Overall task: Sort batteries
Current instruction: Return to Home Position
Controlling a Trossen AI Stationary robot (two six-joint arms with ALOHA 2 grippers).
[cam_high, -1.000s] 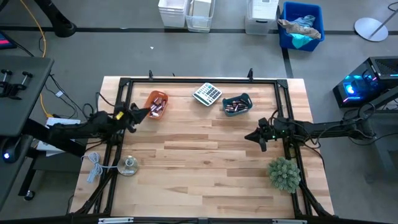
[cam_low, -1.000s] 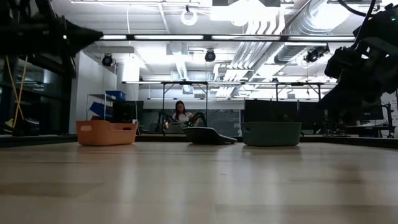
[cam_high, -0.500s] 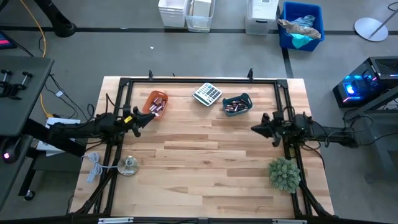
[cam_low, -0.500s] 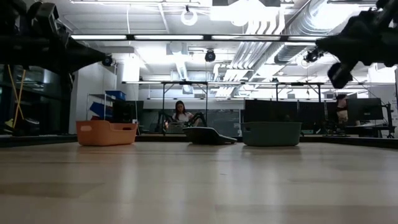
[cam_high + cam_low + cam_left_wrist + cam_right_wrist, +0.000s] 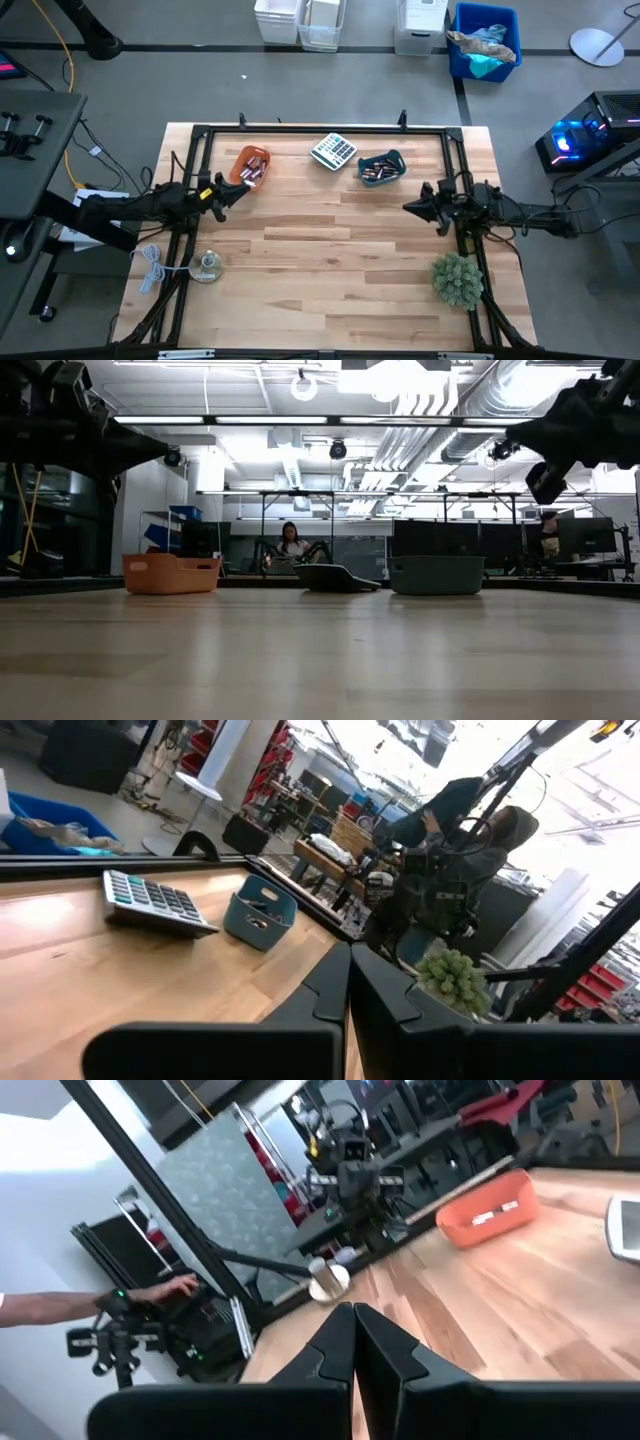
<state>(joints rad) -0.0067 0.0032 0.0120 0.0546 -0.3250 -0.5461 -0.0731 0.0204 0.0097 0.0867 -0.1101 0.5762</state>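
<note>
Left hand (image 5: 222, 190) and right hand (image 5: 415, 207): fingers together, empty, well apart from calculator (image 5: 333, 150). Batteries (image 5: 252, 170) fill orange bin (image 5: 240, 157) and blue bin (image 5: 398, 157) flanking it. You have none loose on worktop (image 5: 330, 250); sorting judged done.

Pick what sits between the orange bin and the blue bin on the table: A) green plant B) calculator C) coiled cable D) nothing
B: the calculator lies between the orange bin and the blue bin along the table's far edge.
</note>
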